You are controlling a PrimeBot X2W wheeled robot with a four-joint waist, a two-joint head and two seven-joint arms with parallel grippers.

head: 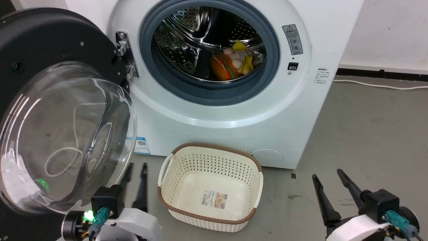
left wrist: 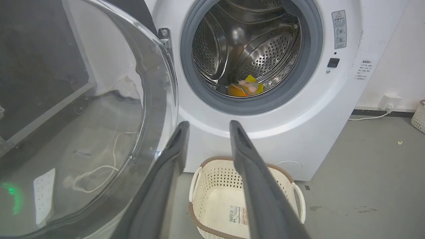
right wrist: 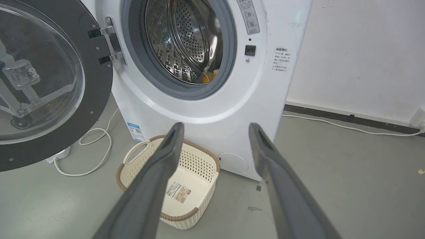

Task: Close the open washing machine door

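Observation:
The washing machine door (head: 43, 43) stands swung wide open at the left, black rim around a bulging clear glass bowl (head: 67, 134), hinged (head: 124, 53) on the white front-loader (head: 267, 110). The same door (left wrist: 99, 109) fills the left of the left wrist view, and the door (right wrist: 49, 83) also appears at the left of the right wrist view. My left gripper (head: 136, 167) is open, just right of the glass bowl and below it. My right gripper (head: 329, 174) is open at the lower right, far from the door, holding nothing.
The grey-ringed steel drum (head: 209, 47) holds colourful toys (head: 234, 62). A cream basket (head: 210, 187) with a brown rim sits empty on the grey floor in front of the machine. White cable (right wrist: 96, 156) loops under the door; another cable (head: 381, 86) runs along the wall.

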